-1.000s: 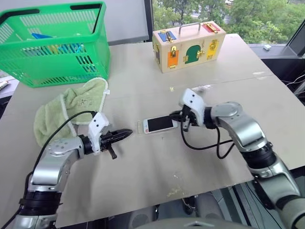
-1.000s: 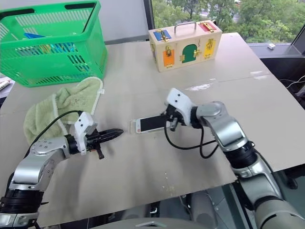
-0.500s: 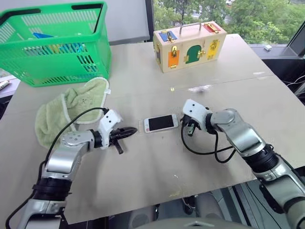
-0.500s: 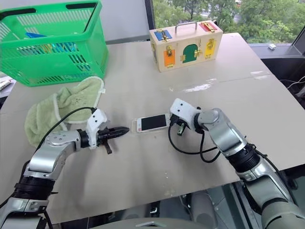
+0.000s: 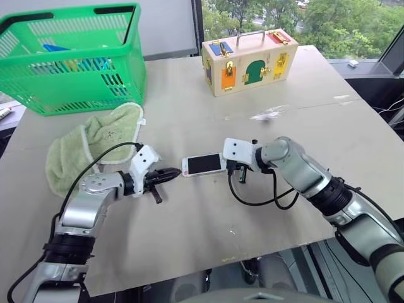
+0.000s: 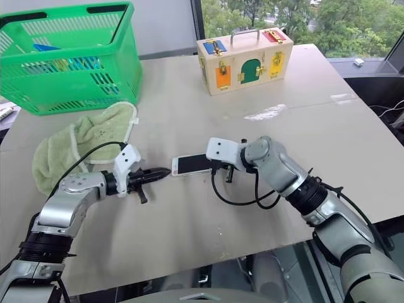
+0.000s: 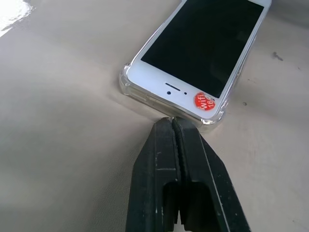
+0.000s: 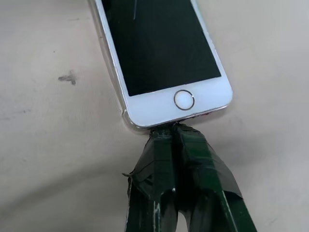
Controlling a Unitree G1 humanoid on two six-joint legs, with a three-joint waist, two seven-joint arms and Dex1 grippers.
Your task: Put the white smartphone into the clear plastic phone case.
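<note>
The white smartphone lies screen up on the beige table, between my two grippers. The clear plastic phone case shows as a glossy rim around the phone's speaker end, which bears a red sticker. My left gripper is shut and its tips touch that end of the case. My right gripper is also shut. Its tips press against the opposite end of the smartphone, the one with the home button, where a thin edge of the case shows.
A green towel lies left of the phone, with a green basket behind it. A wooden lock box stands at the back. The table's front edge runs close below the arms.
My right gripper has swung left and down onto the phone's home-button end. The phone has slid a little left, up against the left gripper's tips. The left gripper has moved a little right and down.
</note>
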